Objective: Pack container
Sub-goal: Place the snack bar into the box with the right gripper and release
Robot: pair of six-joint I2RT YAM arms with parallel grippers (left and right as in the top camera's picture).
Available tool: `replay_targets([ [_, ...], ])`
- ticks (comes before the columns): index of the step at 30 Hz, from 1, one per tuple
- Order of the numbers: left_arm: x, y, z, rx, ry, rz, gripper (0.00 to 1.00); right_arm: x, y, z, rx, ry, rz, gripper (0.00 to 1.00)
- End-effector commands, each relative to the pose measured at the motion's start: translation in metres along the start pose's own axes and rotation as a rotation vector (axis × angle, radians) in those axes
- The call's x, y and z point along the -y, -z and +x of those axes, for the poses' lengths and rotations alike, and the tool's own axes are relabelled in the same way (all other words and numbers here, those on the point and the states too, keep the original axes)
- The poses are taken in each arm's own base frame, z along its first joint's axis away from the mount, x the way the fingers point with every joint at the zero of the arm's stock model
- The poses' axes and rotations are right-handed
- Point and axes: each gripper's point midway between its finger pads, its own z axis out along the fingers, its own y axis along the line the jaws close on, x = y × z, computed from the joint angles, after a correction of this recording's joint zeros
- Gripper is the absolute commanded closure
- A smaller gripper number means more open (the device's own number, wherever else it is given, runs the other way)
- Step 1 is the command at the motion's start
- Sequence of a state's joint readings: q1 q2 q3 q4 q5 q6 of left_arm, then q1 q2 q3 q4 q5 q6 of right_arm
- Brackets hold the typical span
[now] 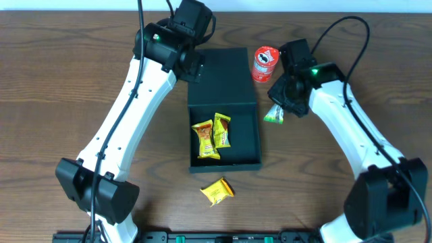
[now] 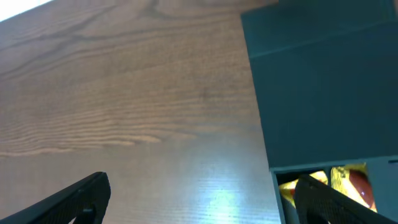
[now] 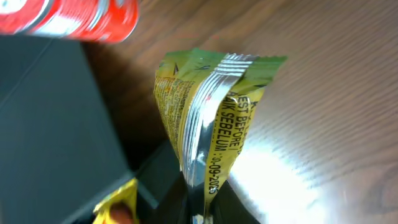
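Your right gripper [image 1: 279,108] is clamped on a green-and-yellow snack packet [image 3: 210,118], pinching it by its crimped silver seam just off the right wall of the container [image 1: 244,138]. You cannot tell whether the packet touches the table [image 1: 67,54].

That container sits mid-table, dark teal and open, with its flap lid [image 1: 226,74] laid back flat on the far side. Inside it, two yellow packets [image 1: 212,135] lie side by side in the left half, touching each other, while the right half is bare floor.

A third yellow packet [image 1: 217,192] lies on the table just near of the container's near wall. A red can [image 1: 265,64] sits beside the lid's right edge, far of your right gripper.

Your left gripper [image 2: 202,199] has its jaws wide apart and holds nothing, high over the wood by the lid's left edge.
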State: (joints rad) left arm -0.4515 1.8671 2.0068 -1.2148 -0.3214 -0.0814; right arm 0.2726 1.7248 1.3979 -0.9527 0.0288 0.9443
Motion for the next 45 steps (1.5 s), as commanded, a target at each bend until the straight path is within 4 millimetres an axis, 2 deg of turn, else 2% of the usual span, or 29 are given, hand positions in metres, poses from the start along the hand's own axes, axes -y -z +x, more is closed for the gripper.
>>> replay_targets([
  [1,-0.006,0.006,-0.009,0.037,0.032,-0.008,0.05,-0.017,0.014,0.020,-0.083,0.055,-0.093,0.91],
  [6,-0.006,0.006,-0.010,0.043,0.035,-0.007,0.04,-0.026,0.017,0.054,-0.149,0.147,-0.094,0.92],
  [8,-0.006,0.006,-0.010,0.044,0.034,-0.007,0.04,-0.038,0.019,0.073,-0.157,0.262,-0.113,0.90],
  [14,-0.006,0.006,-0.010,0.044,0.034,-0.007,0.05,-0.053,0.023,0.109,-0.164,0.577,-0.148,0.87],
  [19,-0.006,0.006,-0.011,0.044,0.035,-0.007,0.05,-0.060,0.023,0.123,-0.152,0.714,-0.165,0.82],
  [23,-0.006,0.006,-0.010,0.043,0.034,-0.007,0.04,-0.060,0.017,0.124,-0.124,0.743,-0.128,0.81],
  [28,-0.006,0.006,-0.010,0.042,0.034,-0.007,0.05,-0.068,0.021,0.112,-0.080,0.726,-0.141,0.78],
  [30,-0.006,0.006,-0.010,0.040,0.034,-0.007,0.05,-0.070,0.030,0.101,-0.056,0.711,-0.137,0.72],
  [32,-0.006,0.006,-0.008,0.034,0.031,-0.006,0.05,-0.072,0.042,0.077,0.018,0.700,-0.109,0.50],
  [33,-0.004,0.006,-0.007,0.032,0.031,0.001,0.05,-0.073,0.045,0.069,0.047,0.733,-0.098,0.33],
  [36,-0.003,0.006,-0.008,0.032,0.050,0.010,0.05,-0.074,0.056,0.043,0.133,0.790,-0.069,0.25],
  [37,-0.003,0.006,-0.009,0.036,0.052,0.011,0.05,-0.073,0.057,0.036,0.160,0.812,-0.049,0.17],
  [41,-0.002,0.006,-0.013,0.054,0.059,0.014,0.05,-0.058,0.061,0.008,0.262,0.789,0.073,0.16],
  [45,-0.002,0.007,-0.018,0.073,0.074,0.017,0.05,-0.050,0.061,-0.015,0.290,0.733,0.091,0.17],
])
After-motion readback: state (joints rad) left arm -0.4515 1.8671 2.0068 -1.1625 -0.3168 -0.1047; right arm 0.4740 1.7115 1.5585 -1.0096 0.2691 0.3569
